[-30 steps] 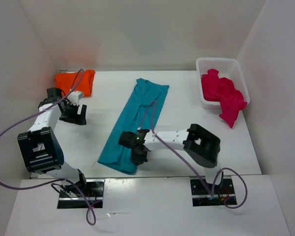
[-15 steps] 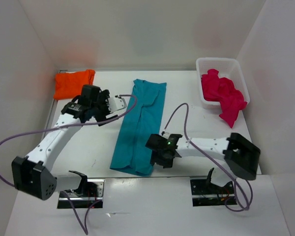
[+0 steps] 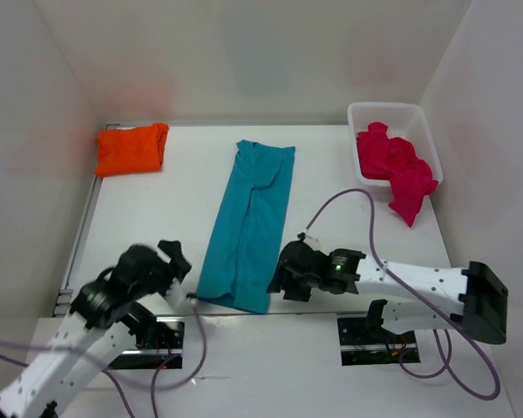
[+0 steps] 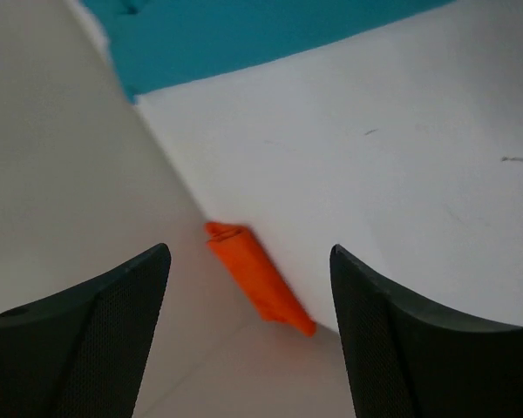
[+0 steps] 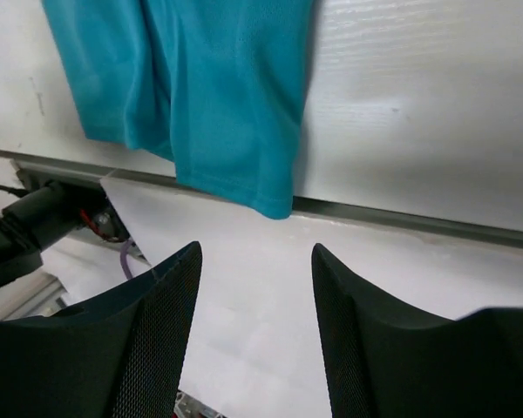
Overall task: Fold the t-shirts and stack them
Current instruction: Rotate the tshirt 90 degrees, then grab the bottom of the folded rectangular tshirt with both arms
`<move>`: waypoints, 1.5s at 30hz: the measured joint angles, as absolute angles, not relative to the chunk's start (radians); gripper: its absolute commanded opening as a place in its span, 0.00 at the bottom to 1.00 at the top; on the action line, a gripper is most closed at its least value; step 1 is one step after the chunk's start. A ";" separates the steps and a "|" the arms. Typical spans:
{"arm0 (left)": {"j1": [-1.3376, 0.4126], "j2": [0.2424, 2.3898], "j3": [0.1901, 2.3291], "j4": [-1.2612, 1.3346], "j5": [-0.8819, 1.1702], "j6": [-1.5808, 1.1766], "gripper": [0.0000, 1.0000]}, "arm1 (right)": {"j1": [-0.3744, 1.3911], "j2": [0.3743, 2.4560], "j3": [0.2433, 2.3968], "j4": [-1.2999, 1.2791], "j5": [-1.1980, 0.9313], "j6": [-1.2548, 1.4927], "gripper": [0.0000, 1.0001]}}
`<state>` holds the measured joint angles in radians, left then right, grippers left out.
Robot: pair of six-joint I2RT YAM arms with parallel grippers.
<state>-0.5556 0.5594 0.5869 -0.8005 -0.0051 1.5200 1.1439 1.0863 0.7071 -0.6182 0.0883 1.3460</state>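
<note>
White table (image 3: 157, 218): the right claw (image 5: 254, 252), having released the teal shirt (image 3: 248, 222), and the left claw (image 4: 248, 252) both stand wide and empty beside its near end; crosswise folding remains.

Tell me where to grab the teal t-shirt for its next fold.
Pinch the teal t-shirt at its near-end corners, coming in low from the near edge of the table. It lies as a long flat strip running near to far, and that end reaches slightly over the edge rail, probably leaving room to slip beneath.
</note>
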 measured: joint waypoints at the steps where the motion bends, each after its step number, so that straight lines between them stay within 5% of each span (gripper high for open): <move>1: -0.562 0.409 0.537 -0.830 -0.001 1.587 0.78 | 1.151 1.117 0.707 -0.601 0.085 1.356 0.59; 3: -0.583 0.149 0.479 -0.883 0.022 1.729 0.78 | 1.164 1.211 0.714 -0.571 0.075 1.368 0.59; 5: -0.606 0.108 0.461 -0.915 0.044 1.807 0.80 | 1.172 1.299 0.727 -0.554 0.069 1.370 0.59; 21: -0.824 0.505 0.333 -0.839 0.077 1.964 0.85 | 1.178 1.363 0.731 -0.475 0.015 1.375 0.61; 33: -0.828 0.728 0.313 -0.663 0.102 1.973 0.69 | 1.178 1.473 0.733 -0.446 -0.048 1.367 0.61; 45: -0.832 0.632 0.309 -0.636 0.208 1.985 0.50 | 1.178 1.492 0.733 -0.413 -0.080 1.364 0.61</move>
<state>-0.8322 0.6315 0.3088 -0.6357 0.2081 1.9854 1.1778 1.4921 0.7330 -0.4126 -0.0799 1.3636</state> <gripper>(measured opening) 0.541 0.612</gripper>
